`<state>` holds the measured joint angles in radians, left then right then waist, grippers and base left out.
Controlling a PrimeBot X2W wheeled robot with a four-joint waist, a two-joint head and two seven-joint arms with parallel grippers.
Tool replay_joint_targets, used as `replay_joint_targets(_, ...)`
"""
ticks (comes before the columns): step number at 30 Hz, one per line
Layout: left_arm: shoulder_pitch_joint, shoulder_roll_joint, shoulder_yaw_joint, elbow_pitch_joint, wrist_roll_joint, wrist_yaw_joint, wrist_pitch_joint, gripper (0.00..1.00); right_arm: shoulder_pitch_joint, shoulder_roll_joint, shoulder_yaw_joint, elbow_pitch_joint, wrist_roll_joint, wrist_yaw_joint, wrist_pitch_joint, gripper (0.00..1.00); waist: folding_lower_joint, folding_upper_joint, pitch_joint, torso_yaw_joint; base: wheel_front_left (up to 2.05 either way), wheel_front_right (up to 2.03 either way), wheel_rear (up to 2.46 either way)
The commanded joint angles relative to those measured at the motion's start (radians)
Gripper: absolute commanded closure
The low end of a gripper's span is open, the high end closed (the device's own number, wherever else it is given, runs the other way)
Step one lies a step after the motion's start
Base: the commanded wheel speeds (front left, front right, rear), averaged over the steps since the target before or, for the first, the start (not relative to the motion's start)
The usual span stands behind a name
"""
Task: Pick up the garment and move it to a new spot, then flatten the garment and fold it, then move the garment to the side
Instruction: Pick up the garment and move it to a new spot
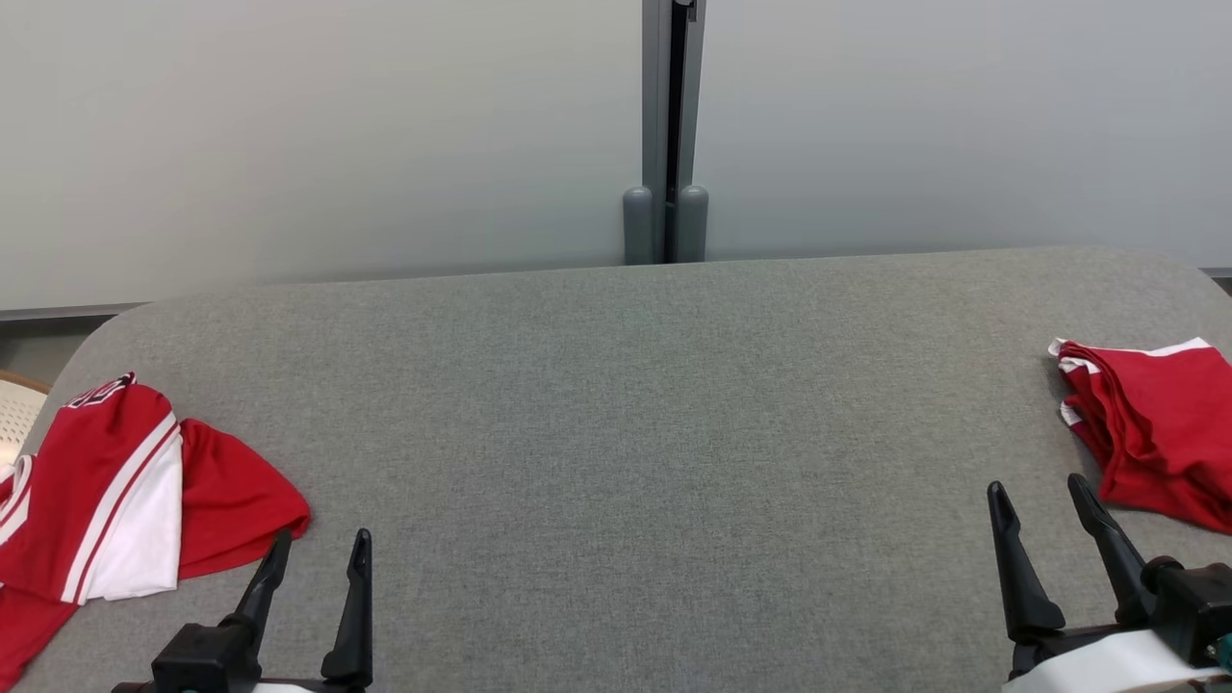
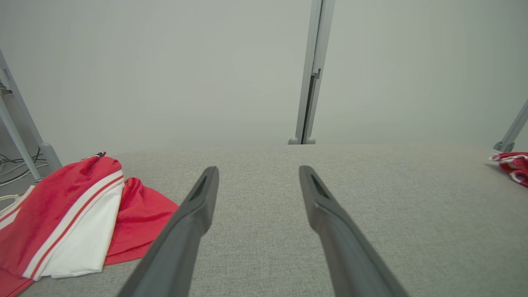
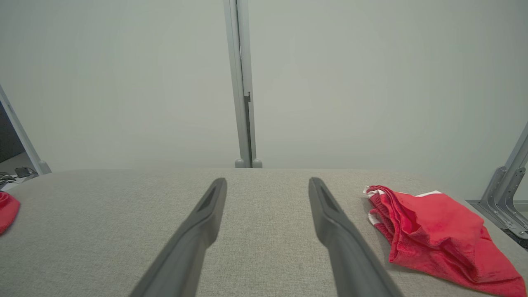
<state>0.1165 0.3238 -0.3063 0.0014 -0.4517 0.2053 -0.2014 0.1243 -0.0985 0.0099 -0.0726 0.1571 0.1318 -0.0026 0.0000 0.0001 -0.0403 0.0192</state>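
A crumpled red and white garment [image 1: 115, 500] [image 2: 70, 222] lies at the table's near left edge, partly hanging off it. A folded red garment with white trim [image 1: 1155, 433] [image 3: 433, 227] rests at the right edge. My left gripper [image 1: 320, 549] [image 2: 258, 173] is open and empty, just right of the crumpled garment and apart from it. My right gripper [image 1: 1039, 496] [image 3: 267, 183] is open too, with nothing between its fingers, a short way left of the folded garment.
The grey fabric-covered table [image 1: 635, 433] spreads wide between the two garments. A pale partition wall with a grey post [image 1: 666, 125] stands behind its far edge. A woven basket rim [image 1: 19, 404] shows off the left edge.
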Motion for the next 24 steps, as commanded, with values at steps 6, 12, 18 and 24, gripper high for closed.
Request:
replay_joint_targets(6,-0.037,-0.001,0.001,-0.004,-0.015,0.003,0.006,0.0,0.012,0.0,-0.006,-0.008,-0.004,-0.002,-0.006,0.0,0.0,-0.0001,0.01,0.044,0.0,0.0,0.0)
replay_joint_targets(12,-0.073,-0.007,0.022,0.007,-0.024,-0.001,-0.014,0.0,0.013,-0.005,0.002,-0.048,-0.005,-0.002,0.004,0.0,0.0,-0.0001,0.021,0.16,0.0,0.0,0.0)
replay_joint_targets(18,-0.091,0.002,0.046,0.015,-0.034,-0.013,-0.036,0.0,0.007,-0.003,0.023,-0.082,-0.004,-0.002,0.012,0.0,0.0,-0.0001,0.019,0.293,0.0,0.0,0.0)
replay_joint_targets(24,-0.097,0.015,0.062,0.018,-0.033,-0.028,-0.048,0.0,-0.002,-0.004,0.05,-0.096,-0.001,-0.002,0.022,0.0,0.0,-0.0001,0.019,0.382,0.0,0.0,0.0)
